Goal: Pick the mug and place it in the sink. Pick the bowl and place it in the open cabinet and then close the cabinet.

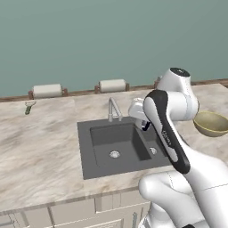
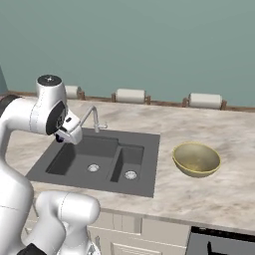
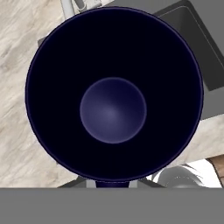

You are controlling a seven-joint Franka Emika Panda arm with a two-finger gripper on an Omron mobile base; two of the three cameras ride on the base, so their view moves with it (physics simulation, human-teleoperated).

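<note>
Looking down the hand view, I see the small dark navy mug [image 3: 113, 94] from straight above, its round mouth spanning most of the frame and its paler bottom at centre. My hand [image 3: 113, 183] is clenched on the mug at the bottom edge of that frame, with the mug's rim against it; the fingertips themselves are hidden behind the mug.

Around the mug I can make out beige marbled counter [image 3: 17, 144] on the left and the dark grey rectangular double-basin sink [image 3: 210, 65] at the upper right.

From the left base view, the mug [image 1: 146, 125] shows only as a dark sliver below the white wrist, at centre frame over the sink [image 1: 116, 143], near the chrome faucet [image 1: 113, 108]. From the right base view, that dark sliver [image 2: 60, 139] sits left of centre at the sink's [image 2: 99, 159] back left edge.

A wide shallow olive-tan bowl [image 2: 196, 159] rests on the counter [image 2: 224, 194] right of the sink, well apart from the mug.
</note>
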